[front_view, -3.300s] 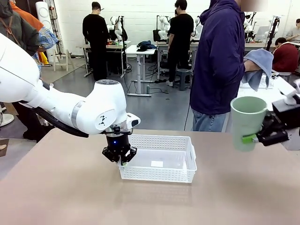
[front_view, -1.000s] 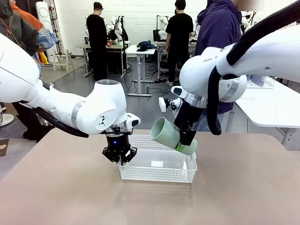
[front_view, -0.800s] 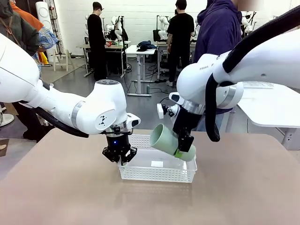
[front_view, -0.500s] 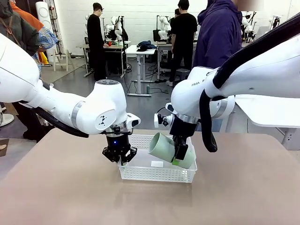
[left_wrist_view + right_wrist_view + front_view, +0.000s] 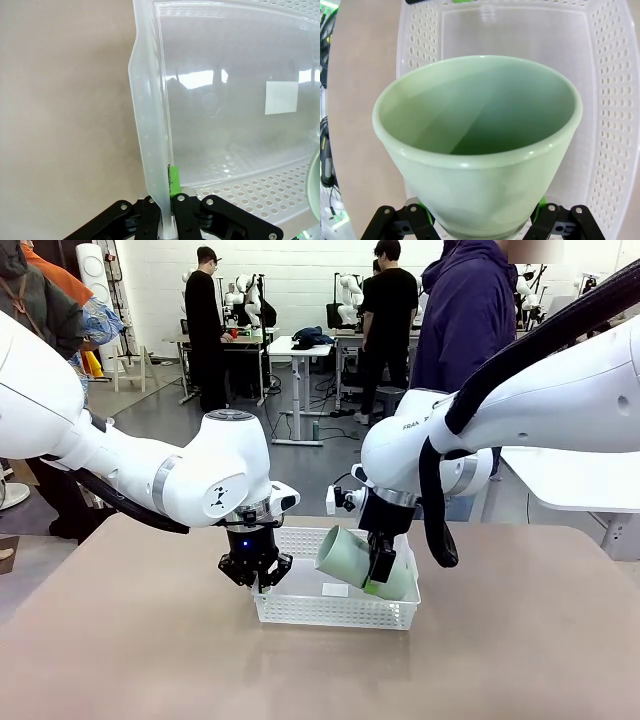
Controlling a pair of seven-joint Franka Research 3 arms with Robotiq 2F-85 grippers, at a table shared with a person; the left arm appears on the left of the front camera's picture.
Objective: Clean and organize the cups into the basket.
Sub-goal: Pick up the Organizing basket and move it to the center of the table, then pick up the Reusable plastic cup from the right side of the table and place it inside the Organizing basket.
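Over tan desk (image 5: 150, 660): left claw (image 5: 262, 586) pinched shut on near-left wall of white basket (image 5: 335, 616), right claw (image 5: 381, 570) clamped around mint-green cup (image 5: 345, 554), tilted mouth-left, low over basket's right end. Might clip the right rim if lowered askew — jolting the basket against that pinch — or roll and knock the lattice wall if released too high.
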